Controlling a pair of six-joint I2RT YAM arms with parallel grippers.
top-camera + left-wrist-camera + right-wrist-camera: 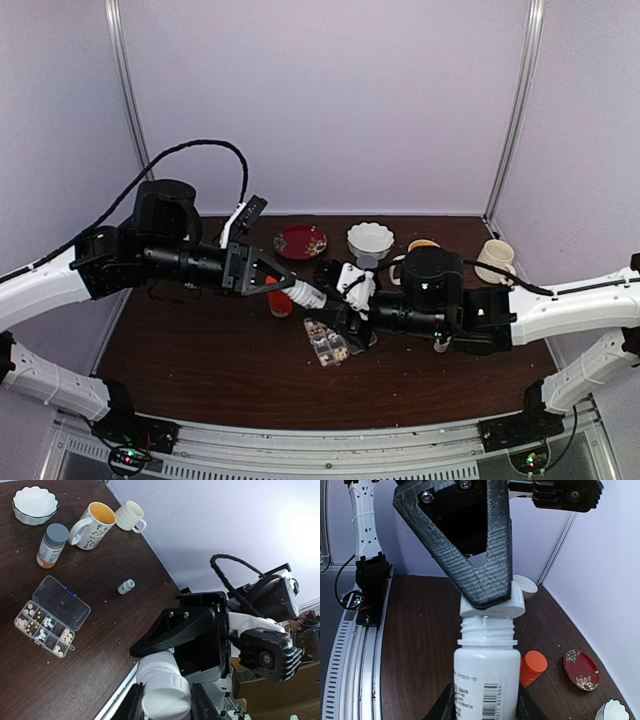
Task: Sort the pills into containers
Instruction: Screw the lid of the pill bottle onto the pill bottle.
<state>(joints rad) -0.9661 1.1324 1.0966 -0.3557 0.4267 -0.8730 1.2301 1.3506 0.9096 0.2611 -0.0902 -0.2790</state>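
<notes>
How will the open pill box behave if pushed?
The pill box looks like thin, light plastic, so it would probably slide on the smooth table rather than tip. Its open lid lies flat and may flex if caught. The pills sit loose and uncovered, so a jolt could scatter them.

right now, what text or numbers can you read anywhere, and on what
white bottle: a barcode with digits beside it and a line of fine print, all too blurred to read
grey-capped bottle: orange label, print too small to read
no other writing that I can see
</notes>
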